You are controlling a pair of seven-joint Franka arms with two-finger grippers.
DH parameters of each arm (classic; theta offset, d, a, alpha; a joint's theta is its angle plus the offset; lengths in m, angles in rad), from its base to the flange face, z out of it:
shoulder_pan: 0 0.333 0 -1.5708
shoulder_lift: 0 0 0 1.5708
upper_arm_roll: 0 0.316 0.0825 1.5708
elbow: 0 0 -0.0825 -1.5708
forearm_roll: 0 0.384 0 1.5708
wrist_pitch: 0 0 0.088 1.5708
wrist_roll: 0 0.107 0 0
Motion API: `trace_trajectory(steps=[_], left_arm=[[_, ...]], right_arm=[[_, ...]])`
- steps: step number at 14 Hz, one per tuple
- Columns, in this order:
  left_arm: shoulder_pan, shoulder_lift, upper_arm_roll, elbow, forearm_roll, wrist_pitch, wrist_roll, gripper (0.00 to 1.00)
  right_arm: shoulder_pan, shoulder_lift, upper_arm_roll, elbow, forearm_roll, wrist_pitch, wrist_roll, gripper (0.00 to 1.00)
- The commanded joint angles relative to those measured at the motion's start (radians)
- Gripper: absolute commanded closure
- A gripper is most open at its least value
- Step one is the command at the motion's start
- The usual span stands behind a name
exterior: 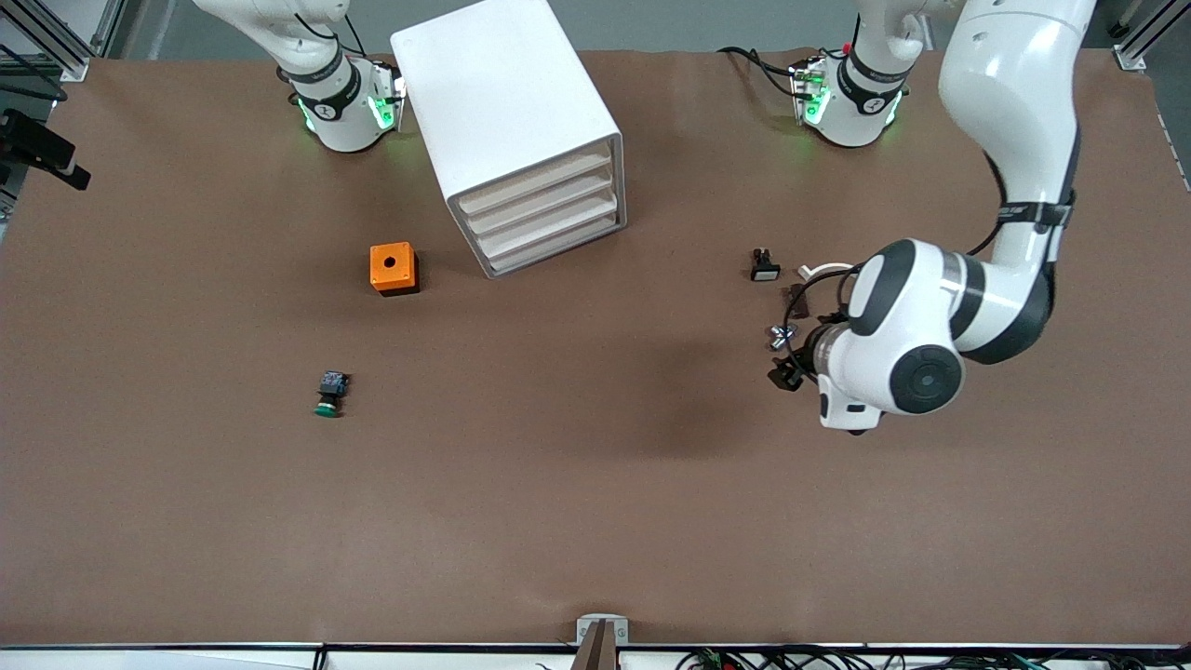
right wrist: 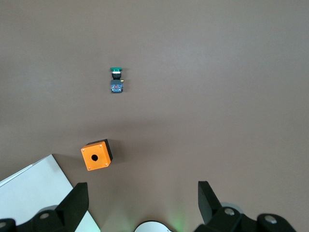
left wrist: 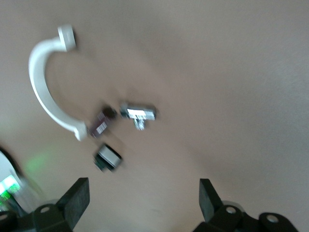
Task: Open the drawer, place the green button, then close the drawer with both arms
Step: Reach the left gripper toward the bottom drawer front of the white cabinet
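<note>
The white cabinet [exterior: 507, 112] stands at the back middle of the table. Its lowest drawer [exterior: 558, 249] is shut, like the three above it. The green-capped button [exterior: 329, 393] lies on its side toward the right arm's end, nearer to the front camera than the cabinet. It also shows in the right wrist view [right wrist: 116, 79]. My right gripper [right wrist: 142, 195] is open and empty, high over the table by its base and a cabinet corner [right wrist: 29, 193]. My left gripper [left wrist: 143, 193] is open and empty over the table by some small parts toward the left arm's end, with the left arm [exterior: 893, 344] above it.
An orange cube with a hole [exterior: 394, 268] sits beside the cabinet toward the right arm's end. By the left gripper lie a black switch with a white face [exterior: 764, 265], a white curved piece [left wrist: 41, 82], a metal piece [left wrist: 138, 112] and a small dark part [left wrist: 101, 123].
</note>
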Motion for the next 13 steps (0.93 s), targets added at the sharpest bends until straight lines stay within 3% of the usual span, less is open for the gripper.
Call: trace_trajectory(steps=[1, 4, 7, 10, 13], left_arm=[[-0.065, 0.067, 0.003, 0.056, -0.054, -0.019, -0.238, 0.0], [-0.155, 0.103, 0.003, 0.056, -0.089, -0.008, -0.479, 0.0], [-0.198, 0.13, 0.003, 0.053, -0.256, -0.003, -0.628, 0.0], [-0.222, 0.133, 0.003, 0.048, -0.402, -0.005, -0.751, 0.0], [-0.232, 0.145, 0.003, 0.047, -0.517, -0.005, -0.888, 0.0]], right_arm=[[-0.015, 0.105, 0.013, 0.031, 0.003, 0.013, -0.003, 0.0], [-0.022, 0.226, 0.013, 0.107, -0.001, 0.013, -0.006, 0.0], [-0.012, 0.268, 0.011, 0.115, -0.023, 0.021, 0.008, 0.0], [-0.003, 0.266, 0.016, 0.03, -0.009, 0.137, 0.029, 0.0], [0.037, 0.245, 0.019, -0.148, 0.013, 0.342, 0.13, 0.0]])
